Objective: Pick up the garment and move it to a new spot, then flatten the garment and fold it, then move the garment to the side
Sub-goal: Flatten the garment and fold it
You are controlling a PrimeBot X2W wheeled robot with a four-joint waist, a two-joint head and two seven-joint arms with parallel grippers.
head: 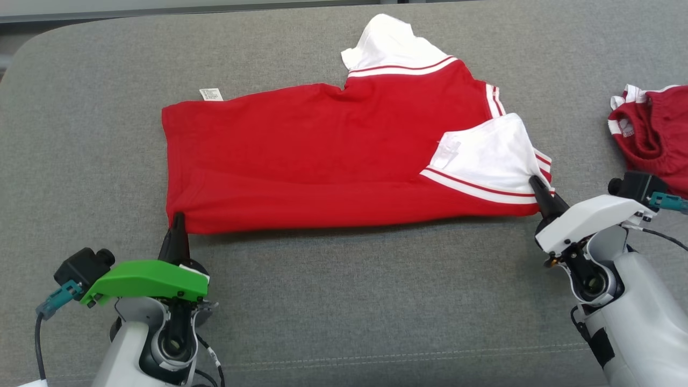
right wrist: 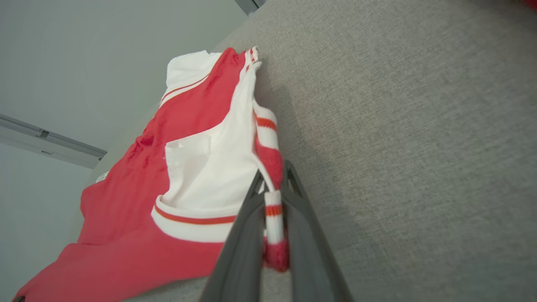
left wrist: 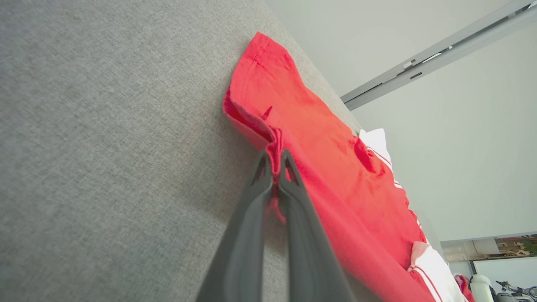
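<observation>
1. The red garment is lying part-folded in the middle of the grey fabric worktop. Its hem end is pointing left and its collar end right, and one white sleeve is lying loose across the red body.
2. The left pincer is clenching the near-left hem corner. The right pincer is clenching the near-right corner at the striped trim.
3. The right grip is looking the weaker one, since it is holding only a narrow band of trim. If the arms are lifting or pulling unevenly, that band is likely to be sliding out and dropping one side.
4. The loose sleeve is resting unpinned, so a fast carry risks flipping it open and spoiling the fold.
5. A second red garment is lying at the right edge, just beside the right arm. A sweep that way risks dragging it along.
6. The head view is showing the garment's whole outline, both grips at once and the neighbouring garment's position.
7. The left wrist view is revealing what the head view is hiding behind the fingertips: bunched red cloth, seemingly more than one layer, pinched high between the fingers.
8. The right wrist view is showing the trim running down between the fingers, with a red tuft hanging below them.
</observation>
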